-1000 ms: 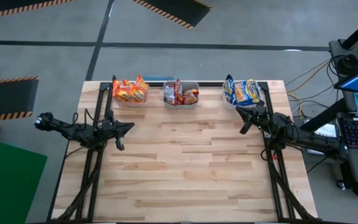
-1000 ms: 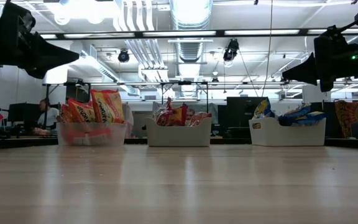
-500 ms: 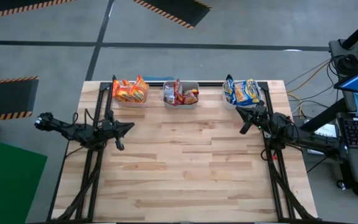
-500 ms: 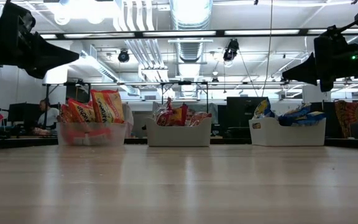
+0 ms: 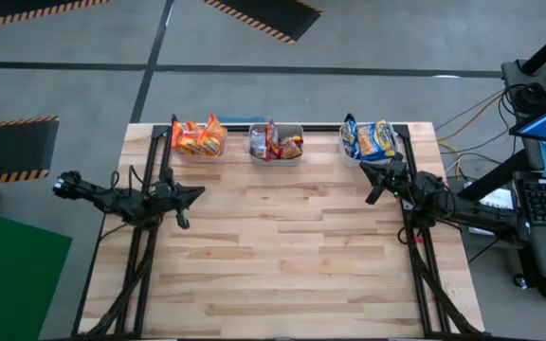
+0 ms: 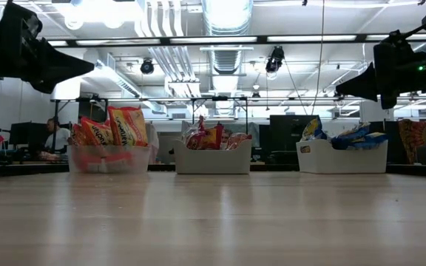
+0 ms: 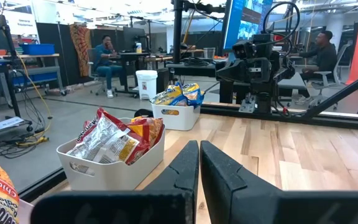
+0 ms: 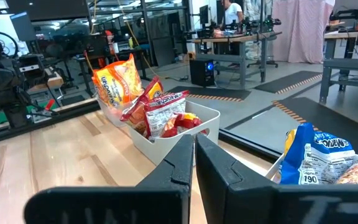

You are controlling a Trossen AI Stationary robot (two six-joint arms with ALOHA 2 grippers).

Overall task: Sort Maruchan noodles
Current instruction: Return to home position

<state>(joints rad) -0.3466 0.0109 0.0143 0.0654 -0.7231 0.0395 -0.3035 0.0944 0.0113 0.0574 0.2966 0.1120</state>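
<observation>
- Looks like the sorting is pretty much done. The orange packets [image 5: 199, 138] sit in the clear bin [image 6: 109, 159] at the upper left of the tabletop [image 5: 282, 265], the red packets [image 5: 278, 142] in the middle bin [image 6: 213, 160], and the blue packets [image 5: 375, 139] in the white bin [image 6: 342, 161] at the upper right.
- The three bins line up along the top edge of the overhead view, well apart from each other. I can't spot a single loose packet on the wood.
- Left pincer [image 7: 199, 149]: fingers pinched almost together with only a sliver of gap, and nothing held. It hangs over the left side of the tabletop, a bit below the clear bin in the overhead view, aimed across toward the other arm.
- Right pincer [image 8: 193, 140]: same deal, fingers together and empty. It's on the right side, just below the white bin.
- What matters for the next move is that every packet lies up-frame of both pincers, standing on edge in the bins rather than flat. The left arm is nearer the orange, the right arm nearer the blue, and the red is roughly between them.
- My read is there's nothing left to grab and the arms just need to tuck back to rest. The right pincer is near the white bin, so I'd pull it away without clipping the rim.
</observation>
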